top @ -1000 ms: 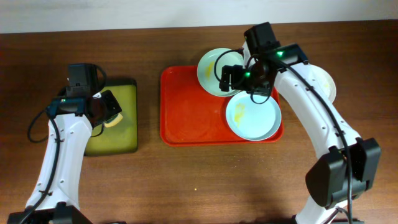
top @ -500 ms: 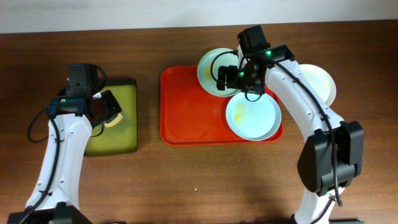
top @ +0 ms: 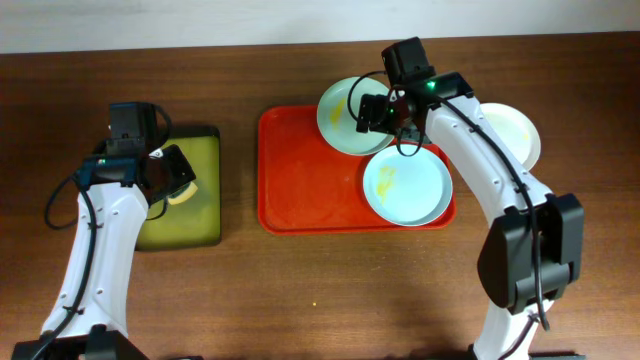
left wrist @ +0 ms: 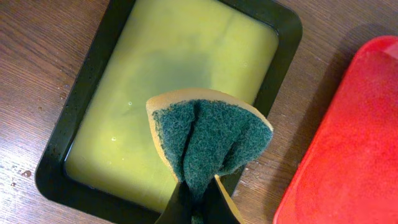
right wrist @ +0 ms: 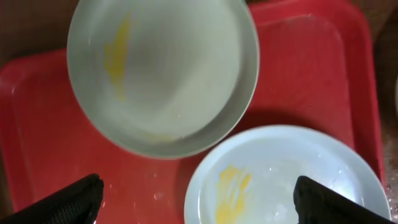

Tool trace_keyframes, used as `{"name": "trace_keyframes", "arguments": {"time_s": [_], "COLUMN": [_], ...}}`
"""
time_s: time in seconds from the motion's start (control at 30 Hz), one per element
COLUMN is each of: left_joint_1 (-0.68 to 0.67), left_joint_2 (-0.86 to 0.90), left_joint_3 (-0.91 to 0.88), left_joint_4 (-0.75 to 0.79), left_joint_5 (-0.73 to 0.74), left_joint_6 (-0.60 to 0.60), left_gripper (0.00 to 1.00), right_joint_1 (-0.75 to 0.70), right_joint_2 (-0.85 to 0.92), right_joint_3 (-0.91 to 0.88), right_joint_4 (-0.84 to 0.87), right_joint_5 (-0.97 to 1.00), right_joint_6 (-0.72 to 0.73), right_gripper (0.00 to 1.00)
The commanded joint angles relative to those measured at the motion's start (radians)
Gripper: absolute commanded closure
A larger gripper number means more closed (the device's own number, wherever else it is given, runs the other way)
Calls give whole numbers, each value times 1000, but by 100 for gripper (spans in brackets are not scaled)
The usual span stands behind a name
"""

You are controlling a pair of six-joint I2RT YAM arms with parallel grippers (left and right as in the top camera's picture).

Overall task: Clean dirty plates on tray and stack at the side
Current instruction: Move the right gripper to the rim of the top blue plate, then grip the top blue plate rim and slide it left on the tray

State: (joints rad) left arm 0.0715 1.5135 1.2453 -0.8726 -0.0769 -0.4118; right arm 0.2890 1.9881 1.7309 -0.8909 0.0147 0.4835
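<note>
The red tray (top: 305, 185) holds two plates. A pale green plate (top: 338, 112) with a yellow smear sits at its back edge, and a pale blue plate (top: 405, 190) with a yellow smear sits at its front right. A white plate (top: 520, 132) lies on the table to the right of the tray, partly under my right arm. My right gripper (top: 374, 112) is open and empty, hovering over the two tray plates. In the right wrist view it (right wrist: 202, 199) shows the green plate (right wrist: 161, 68) and the blue plate (right wrist: 286, 180). My left gripper (left wrist: 199, 208) is shut on a green-and-yellow sponge (left wrist: 208, 134).
A black-rimmed tray with yellow-green liquid (top: 190, 215) stands at the left, under the sponge (top: 180, 180). It also shows in the left wrist view (left wrist: 143, 68), with the red tray's edge (left wrist: 354, 143) to its right. Bare wooden table lies in front of both trays.
My right gripper has moved down and toward the back, over the green plate's right side. The left arm and the sponge have not moved.
</note>
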Motion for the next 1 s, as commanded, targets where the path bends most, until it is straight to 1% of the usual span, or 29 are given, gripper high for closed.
{"name": "trace_keyframes", "arguments": {"time_s": [0.0,0.1,0.13,0.3,0.37,0.43,0.47,0.57,0.7,0.77,0.8,0.83,0.87,0.97], "left_joint_1": [-1,-2,-2,-2,-2,-2,-2,-2,-2,-1,-1,-2,-1,-2], "left_joint_2": [3,3,3,3,3,3,3,3,3,3,3,3,3,3], "left_joint_3": [0,0,0,0,0,0,0,0,0,0,0,0,0,0], "left_joint_4": [0,0,0,0,3,4,4,4,4,4,4,4,4,4], "left_joint_5": [11,11,11,11,11,11,11,11,11,11,11,11,11,11], "left_joint_6": [-10,-10,-10,-10,-10,-10,-10,-10,-10,-10,-10,-10,-10,-10], "left_gripper": [100,100,100,100,100,100,100,100,100,100,100,100,100,100], "right_joint_1": [-3,-3,-6,-66,-108,-147,-170,-184,-179,-176,-176,-176,-176,-171], "right_joint_2": [67,121,144,162,166,178,192,213,246,248,249,252,257,292], "right_joint_3": [-5,-5,-5,-5,-5,-5,-5,-5,-5,-5,-5,-5,-5,-5], "right_joint_4": [48,119,161,217,234,258,267,279,305,312,313,313,313,323], "right_joint_5": [69,79,80,83,22,-101,-146,-161,-188,-188,-188,-188,-188,-192], "right_joint_6": [30,9,-28,-61,-116,-209,-225,-225,-225,-225,-225,-225,-225,-221], "right_gripper": [1,1,1,1,1,1,1,0,15,25,27,34,36,37]}}
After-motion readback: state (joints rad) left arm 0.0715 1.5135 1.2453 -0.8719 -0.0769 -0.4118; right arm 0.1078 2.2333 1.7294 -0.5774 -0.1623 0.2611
